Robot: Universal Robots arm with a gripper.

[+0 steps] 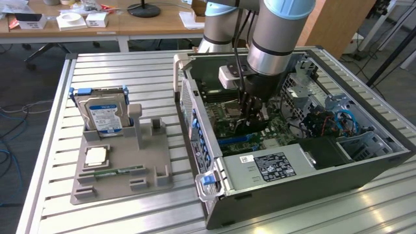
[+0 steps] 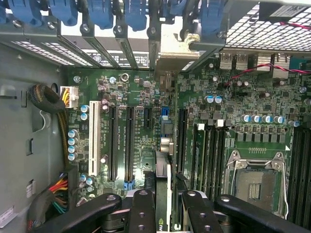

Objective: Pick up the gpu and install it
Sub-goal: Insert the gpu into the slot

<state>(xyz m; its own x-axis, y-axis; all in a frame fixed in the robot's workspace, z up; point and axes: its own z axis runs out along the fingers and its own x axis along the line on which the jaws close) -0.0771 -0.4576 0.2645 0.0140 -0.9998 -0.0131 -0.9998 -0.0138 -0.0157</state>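
Observation:
My gripper (image 1: 251, 116) reaches down into the open computer case (image 1: 312, 195), over the green motherboard (image 1: 227, 127). In the wrist view the gripper (image 2: 163, 213) is shut on the gpu (image 2: 164, 170), a thin dark card seen edge-on between the black fingers (image 2: 142, 213). The card stands upright over the motherboard's (image 2: 146, 131) long black slots, between two of them. Its pale metal end bracket (image 2: 171, 51) lies against the case's rear slot openings. Whether the card's edge sits in a slot is hidden.
A grey holder (image 1: 123, 183) beside the case carries a silver hard drive (image 1: 104, 114), a processor (image 1: 96, 156) and a green memory stick (image 1: 120, 171). Inside the case are the power supply (image 1: 273, 165), the processor socket (image 2: 257, 182), blue slot latches (image 2: 102, 12) and bundled cables (image 2: 56, 189).

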